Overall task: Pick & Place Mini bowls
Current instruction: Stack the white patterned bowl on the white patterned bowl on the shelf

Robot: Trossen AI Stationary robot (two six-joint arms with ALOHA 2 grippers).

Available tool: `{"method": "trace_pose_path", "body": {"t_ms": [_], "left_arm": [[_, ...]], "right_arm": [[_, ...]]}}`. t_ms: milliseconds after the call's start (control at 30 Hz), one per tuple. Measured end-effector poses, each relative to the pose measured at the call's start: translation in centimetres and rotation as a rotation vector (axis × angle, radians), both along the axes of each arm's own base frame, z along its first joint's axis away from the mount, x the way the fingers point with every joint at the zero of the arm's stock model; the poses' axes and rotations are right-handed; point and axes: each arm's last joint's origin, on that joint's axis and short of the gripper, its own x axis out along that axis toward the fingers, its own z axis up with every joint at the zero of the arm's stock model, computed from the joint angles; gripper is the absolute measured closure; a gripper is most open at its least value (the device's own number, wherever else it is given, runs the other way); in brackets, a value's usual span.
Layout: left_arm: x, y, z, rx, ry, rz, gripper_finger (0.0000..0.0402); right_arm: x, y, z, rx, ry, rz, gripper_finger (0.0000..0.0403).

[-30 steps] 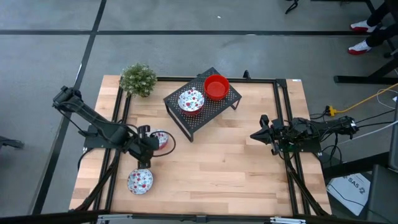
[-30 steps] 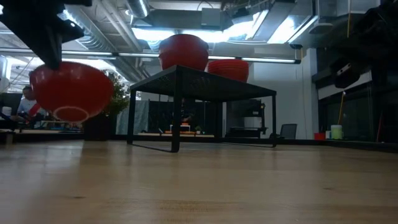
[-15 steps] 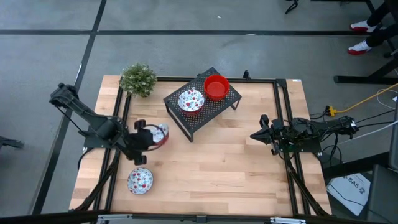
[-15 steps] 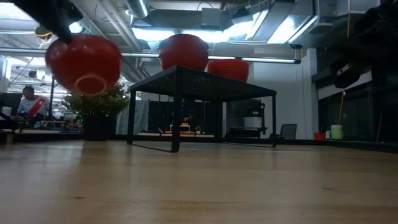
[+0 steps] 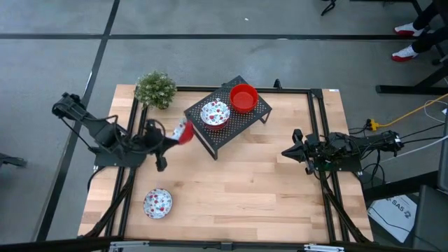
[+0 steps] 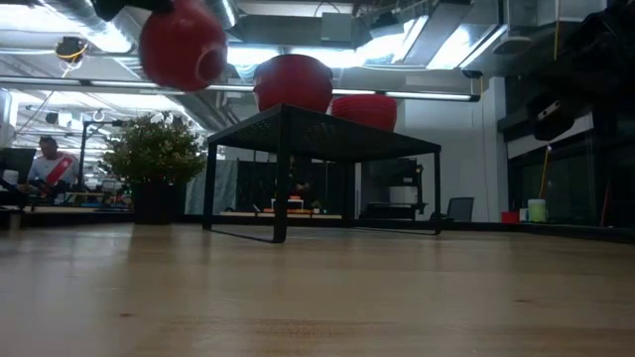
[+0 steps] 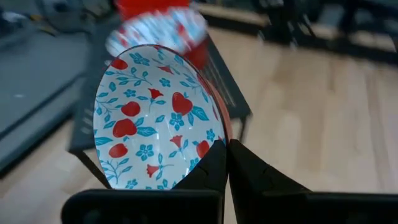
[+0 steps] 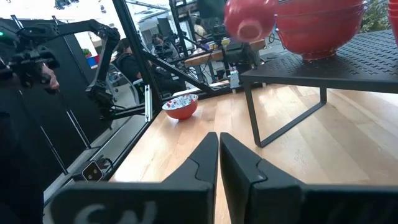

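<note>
While a speckled mini bowl (image 5: 183, 131) is pinched by its rim in the left gripper (image 5: 172, 135) and held clear of the table, at left of centre in the high view, the carry-to-rack step is judged to be in hand. In the left wrist view the jaws are seen pressed onto the bowl's rim, the red-and-blue floral interior (image 7: 158, 118) tilted toward the camera. The black perforated rack (image 5: 227, 115), just right of the carried bowl in the high view, already bears a speckled bowl (image 5: 215, 113) and a plain red bowl (image 5: 243, 97). The next move is judged to call for travel over the rack's edge, levelling of the tilted bowl, and lowering onto a free patch or into a bowl already there, without knocking either. One further speckled bowl (image 5: 157, 203) is noted on the table at lower left, well apart from the rack, so the task is judged part done. The right gripper (image 5: 288, 152) is parked at right of centre, jaws pressed together on nothing. The wooden table (image 5: 266, 189) is pale and framed by black rails; a small green plant (image 5: 155, 89) stands at its upper-left corner. Grey floor surrounds the table; in the low view a seated person (image 6: 45, 169) is seen at far left under ceiling lights.
</note>
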Motion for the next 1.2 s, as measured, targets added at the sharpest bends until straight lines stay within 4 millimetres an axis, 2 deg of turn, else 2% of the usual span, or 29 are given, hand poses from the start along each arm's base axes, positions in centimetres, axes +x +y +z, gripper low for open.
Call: {"method": "trace_pose_path", "body": {"t_ms": [267, 567, 800, 1000, 1200], "left_arm": [[0.1, 1.7, 2.1, 0.095, -0.168, 0.146, 0.0399], [1.4, 4.4, 4.1, 0.259, -0.224, 0.237, 0.0399], [2.2, 6.5, 5.2, 0.348, -0.179, 0.286, 0.0399], [3.8, 7.9, 6.8, 0.436, -0.079, 0.28, 0.0399], [6.0, 8.9, 7.8, 0.515, 0.066, 0.162, 0.0399]], "right_arm": [[0.0, 0.0, 0.0, 0.0, 0.0, 0.0, 0.0384], [0.0, 0.0, 0.0, 0.0, 0.0, 0.0, 0.0384], [0.0, 0.0, 0.0, 0.0, 0.0, 0.0, 0.0384], [0.0, 0.0, 0.0, 0.0, 0.0, 0.0, 0.0384], [0.0, 0.0, 0.0, 0.0, 0.0, 0.0, 0.0384]]}}
